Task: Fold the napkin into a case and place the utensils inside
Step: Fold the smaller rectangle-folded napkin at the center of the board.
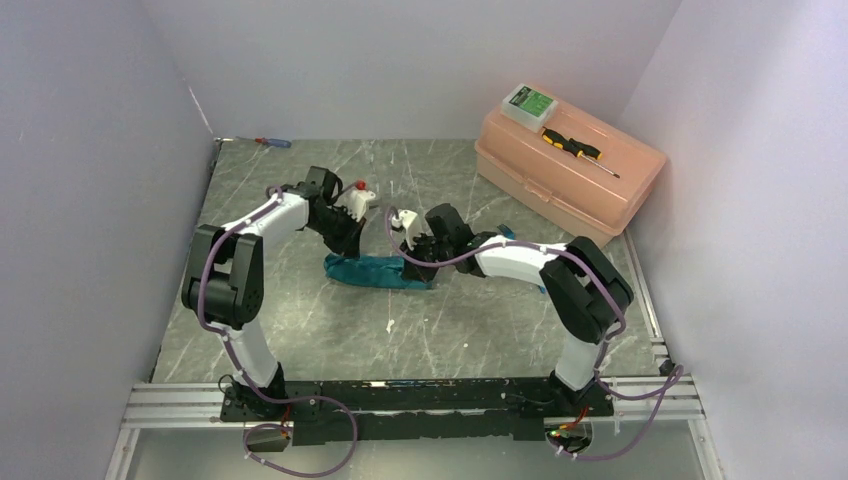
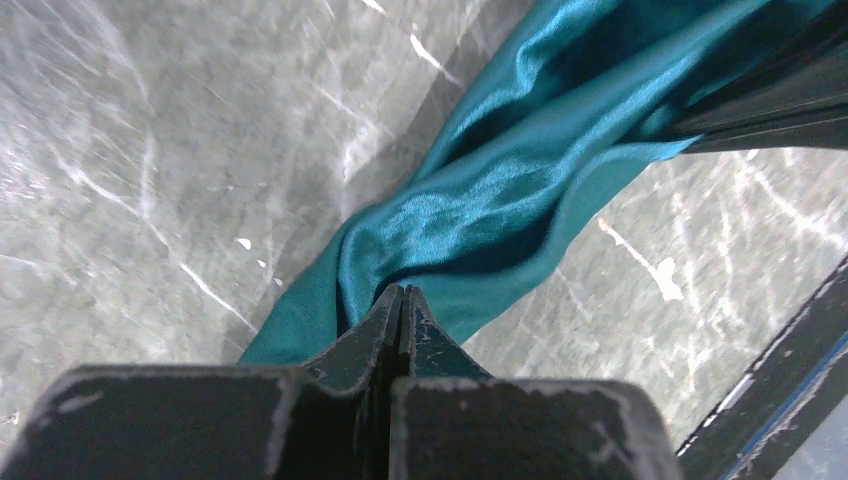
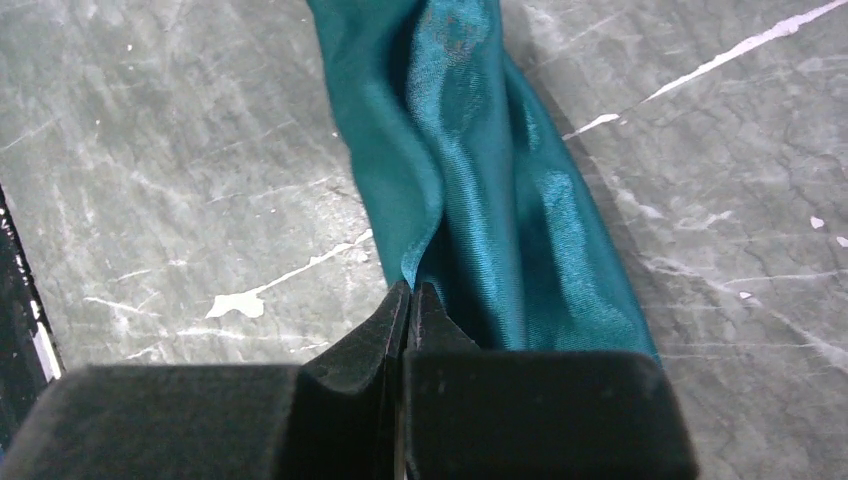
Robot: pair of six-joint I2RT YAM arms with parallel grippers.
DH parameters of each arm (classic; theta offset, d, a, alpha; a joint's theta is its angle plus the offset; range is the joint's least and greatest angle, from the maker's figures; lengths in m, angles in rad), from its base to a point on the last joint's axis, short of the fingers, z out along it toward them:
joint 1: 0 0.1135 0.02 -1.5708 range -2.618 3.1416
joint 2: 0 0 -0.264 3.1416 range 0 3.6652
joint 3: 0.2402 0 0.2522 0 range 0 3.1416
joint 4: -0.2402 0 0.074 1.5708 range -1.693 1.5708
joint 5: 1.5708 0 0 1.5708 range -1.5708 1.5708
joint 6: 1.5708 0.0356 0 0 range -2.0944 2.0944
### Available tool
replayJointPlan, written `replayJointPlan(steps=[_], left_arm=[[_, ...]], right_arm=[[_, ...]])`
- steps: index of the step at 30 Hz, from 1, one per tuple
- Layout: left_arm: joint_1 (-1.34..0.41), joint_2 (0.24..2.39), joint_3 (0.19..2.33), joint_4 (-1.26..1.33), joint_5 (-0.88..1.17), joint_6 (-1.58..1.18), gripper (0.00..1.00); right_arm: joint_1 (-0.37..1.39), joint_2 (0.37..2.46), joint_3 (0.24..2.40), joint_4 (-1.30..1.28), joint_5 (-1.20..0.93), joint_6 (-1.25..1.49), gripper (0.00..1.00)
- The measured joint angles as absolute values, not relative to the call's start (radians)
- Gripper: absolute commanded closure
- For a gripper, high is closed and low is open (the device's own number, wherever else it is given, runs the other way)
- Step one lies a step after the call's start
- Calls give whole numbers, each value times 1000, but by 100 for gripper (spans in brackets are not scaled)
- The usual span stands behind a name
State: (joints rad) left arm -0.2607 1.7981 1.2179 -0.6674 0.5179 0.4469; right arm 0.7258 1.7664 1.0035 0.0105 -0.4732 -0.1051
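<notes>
Gripping the napkin [image 1: 372, 272] at both ends on the grey bench [image 1: 300, 330].
The left pincer [image 2: 400, 302] was clamped shut on one end of the bunched teal cloth, and the right pincer [image 3: 410, 298] was clamped shut on the other. The napkin ran as a rumpled strip between them at mid-bench. At the back right stood a salmon plastic box [image 1: 560, 185] with its lid down, contents hidden. On the lid lay a yellow-and-black screwdriver [image 1: 572, 147] and a small green-topped box [image 1: 528, 102].
</notes>
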Motion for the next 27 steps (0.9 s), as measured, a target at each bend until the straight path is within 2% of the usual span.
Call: replayJointPlan(steps=[11, 20, 27], left_arm=[[-252, 1835, 1278, -678, 605, 342, 97], [-250, 1848, 1324, -685, 604, 342, 94], [-250, 1913, 1364, -614, 603, 300, 96]], right_arm=[[656, 1872, 1039, -23, -587, -93, 100], [584, 1942, 1091, -6, -699, -40, 100], [584, 1956, 1119, -7, -747, -29, 100]])
